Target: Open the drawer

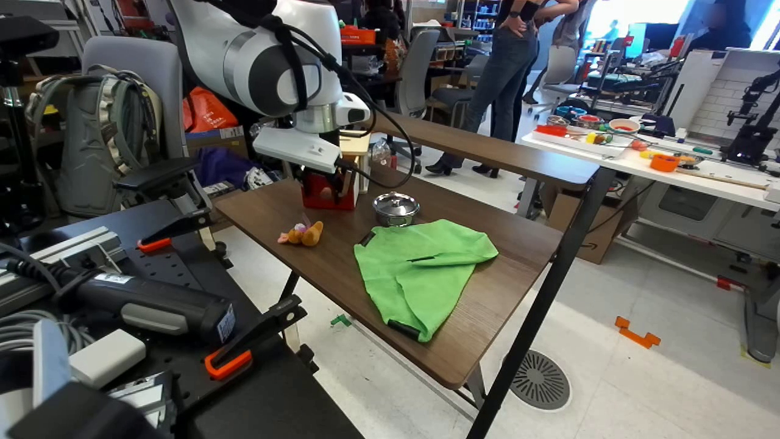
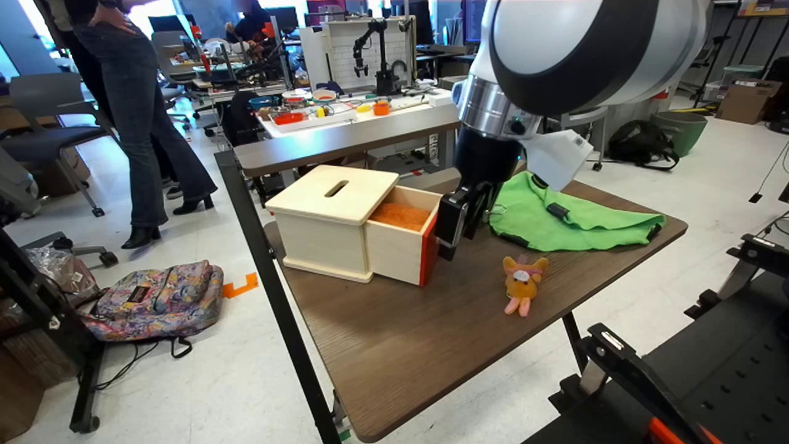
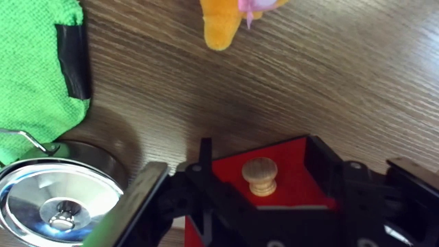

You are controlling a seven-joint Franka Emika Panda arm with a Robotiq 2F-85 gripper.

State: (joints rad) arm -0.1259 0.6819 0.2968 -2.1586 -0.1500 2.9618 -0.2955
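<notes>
The drawer (image 2: 394, 250) sits in a pale wooden box (image 2: 320, 237) on the brown table and stands partly pulled out, with orange material inside. Its red front (image 1: 314, 195) faces my gripper. A round wooden knob (image 3: 260, 175) stands out from the red front in the wrist view. My gripper (image 3: 259, 142) is open, with one finger on each side of the knob and a gap visible on both sides. It also shows close to the red front in both exterior views (image 1: 332, 184) (image 2: 457, 237). The gripper body hides part of the front.
A lidded metal pot (image 1: 396, 208) stands beside the box. A green cloth (image 1: 426, 268) with black strips lies by the pot. A small orange plush toy (image 2: 521, 287) lies on the table (image 2: 394, 345) in front of the drawer side. A black frame post (image 2: 271, 296) rises by the table edge.
</notes>
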